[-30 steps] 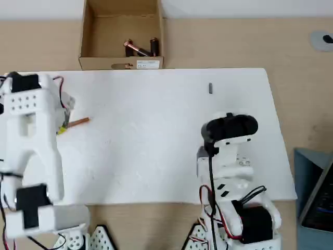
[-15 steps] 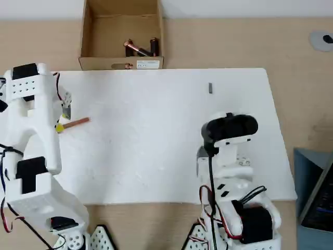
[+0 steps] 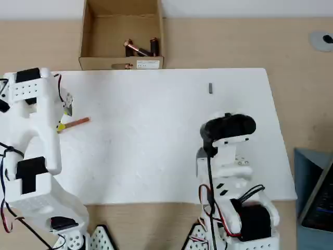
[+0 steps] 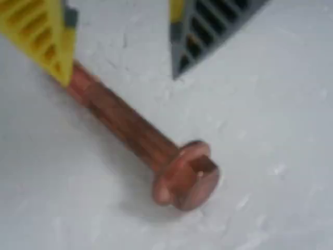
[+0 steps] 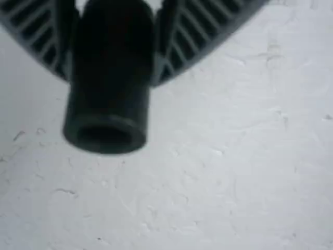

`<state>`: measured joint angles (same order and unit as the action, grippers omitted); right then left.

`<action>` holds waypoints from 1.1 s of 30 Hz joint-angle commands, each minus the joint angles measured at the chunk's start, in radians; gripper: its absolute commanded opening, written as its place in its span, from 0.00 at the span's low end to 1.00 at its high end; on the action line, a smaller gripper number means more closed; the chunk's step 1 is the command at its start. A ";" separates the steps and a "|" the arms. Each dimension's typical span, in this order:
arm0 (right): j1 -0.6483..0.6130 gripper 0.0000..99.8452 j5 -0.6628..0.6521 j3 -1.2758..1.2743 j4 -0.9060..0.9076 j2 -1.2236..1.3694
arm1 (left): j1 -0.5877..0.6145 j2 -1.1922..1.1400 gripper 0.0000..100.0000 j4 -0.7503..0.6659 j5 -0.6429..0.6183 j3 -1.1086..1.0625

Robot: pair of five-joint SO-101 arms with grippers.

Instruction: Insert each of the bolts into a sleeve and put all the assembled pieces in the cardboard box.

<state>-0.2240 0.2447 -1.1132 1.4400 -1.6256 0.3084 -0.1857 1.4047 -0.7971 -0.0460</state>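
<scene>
Left wrist view: bolt (image 4: pixel 140 138) touches yellow finger (image 4: pixel 41 36) of left claw (image 4: pixel 120 79).

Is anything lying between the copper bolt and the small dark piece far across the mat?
No. The high view shows bare white mat between the copper-coloured metal bolt and the small dark piece.

Bright even light, soft shadow under bolt (image 4: pixel 136 136)

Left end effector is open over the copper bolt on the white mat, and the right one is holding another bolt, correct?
Not quite. The right end effector is holding a black sleeve, not a bolt; the right wrist view shows it. The rest stands.
</scene>
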 commanded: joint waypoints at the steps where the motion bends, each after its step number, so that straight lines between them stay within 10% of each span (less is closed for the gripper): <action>1: 0.005 0.01 0.008 -0.001 -0.029 -0.007 | 0.006 0.002 0.14 -0.018 -0.006 -0.006; 33: 0.005 0.01 0.006 -0.002 -0.048 -0.007 | 0.072 -0.291 0.01 -0.066 -0.025 0.109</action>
<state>-0.2240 0.2447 -1.1132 1.4231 -1.6256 0.3560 -0.4511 1.3449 -0.8201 0.0598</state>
